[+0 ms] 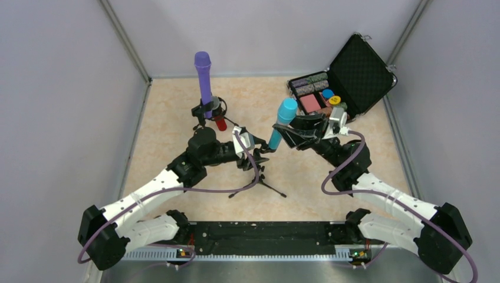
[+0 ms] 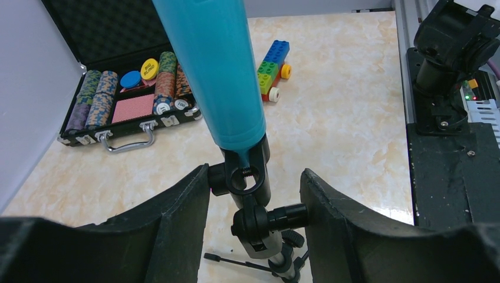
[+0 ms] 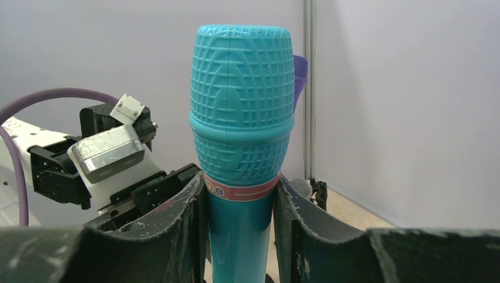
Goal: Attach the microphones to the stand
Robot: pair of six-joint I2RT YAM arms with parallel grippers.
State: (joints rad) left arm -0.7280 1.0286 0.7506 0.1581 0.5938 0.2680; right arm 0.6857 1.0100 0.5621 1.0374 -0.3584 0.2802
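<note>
Pressure from the right gripper (image 3: 239, 197) is pinning the light blue microphone (image 3: 242, 106) just below its head, seemingly to seat its tail in the stand's clip (image 2: 239, 177), while the left gripper (image 2: 253, 184) is straddling that clip, fingers apart, apparently bracing it.

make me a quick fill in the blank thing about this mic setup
1. The blue microphone is gripped just below its head by the ___ arm's gripper.
2. The purple microphone stands ___ at the back of the table.
3. The case of poker chips has its lid ___.
4. The block train shows only in the ___ wrist view.

Missing words: right; upright; open; left
</note>
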